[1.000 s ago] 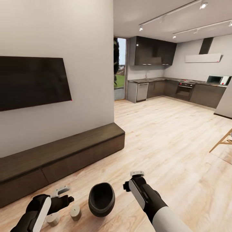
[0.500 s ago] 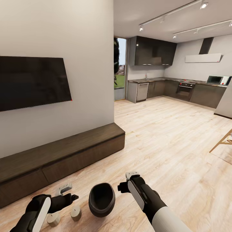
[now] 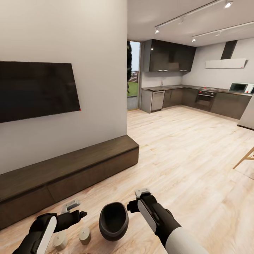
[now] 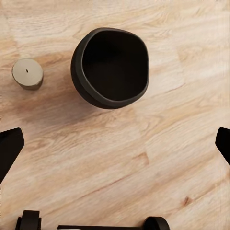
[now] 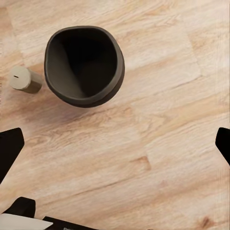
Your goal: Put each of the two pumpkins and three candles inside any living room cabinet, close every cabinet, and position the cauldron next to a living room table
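Here the cauldron (image 3: 113,221) sits between both end effectors, untouched.

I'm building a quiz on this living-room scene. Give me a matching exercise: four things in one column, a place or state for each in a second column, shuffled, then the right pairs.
Things:
1. cauldron
2. candles
3. cabinet
4. television

Places or states:
A. mounted on the white wall
B. upright on the floor by the left gripper
C. against the wall, drawers all closed
D. on the floor between the two grippers, empty and dark inside

Pairs: 1-D, 2-B, 3-C, 4-A
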`<state>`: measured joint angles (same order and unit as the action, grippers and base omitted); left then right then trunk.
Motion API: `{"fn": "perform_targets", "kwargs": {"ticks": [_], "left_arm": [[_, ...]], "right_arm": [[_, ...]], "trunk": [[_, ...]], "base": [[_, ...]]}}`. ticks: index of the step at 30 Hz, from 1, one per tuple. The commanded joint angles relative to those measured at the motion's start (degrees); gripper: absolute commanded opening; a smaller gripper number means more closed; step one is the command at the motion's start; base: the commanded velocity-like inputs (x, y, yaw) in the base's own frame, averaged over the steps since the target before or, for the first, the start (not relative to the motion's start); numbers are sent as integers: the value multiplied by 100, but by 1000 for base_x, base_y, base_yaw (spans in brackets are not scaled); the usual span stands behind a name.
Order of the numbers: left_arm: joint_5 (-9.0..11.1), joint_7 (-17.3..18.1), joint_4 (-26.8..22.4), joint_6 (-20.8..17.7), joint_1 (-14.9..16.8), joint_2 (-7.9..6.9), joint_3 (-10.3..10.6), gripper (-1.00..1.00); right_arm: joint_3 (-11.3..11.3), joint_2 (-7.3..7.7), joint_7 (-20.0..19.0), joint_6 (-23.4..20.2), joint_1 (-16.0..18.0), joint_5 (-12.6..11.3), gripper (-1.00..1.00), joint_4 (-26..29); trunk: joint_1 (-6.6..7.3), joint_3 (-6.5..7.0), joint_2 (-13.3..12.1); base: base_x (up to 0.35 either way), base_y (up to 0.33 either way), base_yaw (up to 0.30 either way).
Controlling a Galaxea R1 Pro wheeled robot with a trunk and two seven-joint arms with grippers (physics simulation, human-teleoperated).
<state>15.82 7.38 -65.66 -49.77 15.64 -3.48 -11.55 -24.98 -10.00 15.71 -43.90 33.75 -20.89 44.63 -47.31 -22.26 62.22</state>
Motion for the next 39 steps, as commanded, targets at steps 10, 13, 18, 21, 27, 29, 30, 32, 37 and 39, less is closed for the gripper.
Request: {"fn": "perform_targets", "kwargs": {"ticks": [10,13,18,21,27,29,30,32,37,39], "left_arm": [[-8,0,0,2,0,13,4,100],[-13,-5,0,9,0,14,10,100],[-19,-3,-1,11,0,14,12,100],[-18,-1,-2,20,0,14,14,100],[-18,0,0,84,0,14,13,100],[-18,0,0,96,0,14,13,100],[-17,0,0,100,0,14,13,100],[-17,0,0,105,0,14,13,100],[-17,0,-2,108,0,14,16,100],[-17,0,-1,108,0,14,19,100]], "right_arm": [[-45,0,2,12,0,3,100,2],[-43,0,2,50,0,6,100,2],[-49,0,2,165,0,-1,100,2],[-50,0,2,189,0,0,100,2],[-51,0,2,205,0,6,100,2],[-51,0,2,205,0,3,100,2],[-51,0,2,206,-2,3,100,2],[-56,0,2,206,-2,2,100,2],[-65,0,2,206,-1,2,100,2],[-67,0,2,206,-3,3,100,2]], "trunk": [[0,0,0],[0,0,0],[0,0,0],[0,0,0],[0,0,0],[0,0,0],[0,0,0],[0,0,0],[0,0,0],[0,0,0]], "base": [[0,0,262],[39,-51,86],[128,-147,19],[38,-72,3],[68,-181,1],[34,-60,0],[45,-34,0],[135,-18,0],[163,-4,0],[62,-4,0]]}}
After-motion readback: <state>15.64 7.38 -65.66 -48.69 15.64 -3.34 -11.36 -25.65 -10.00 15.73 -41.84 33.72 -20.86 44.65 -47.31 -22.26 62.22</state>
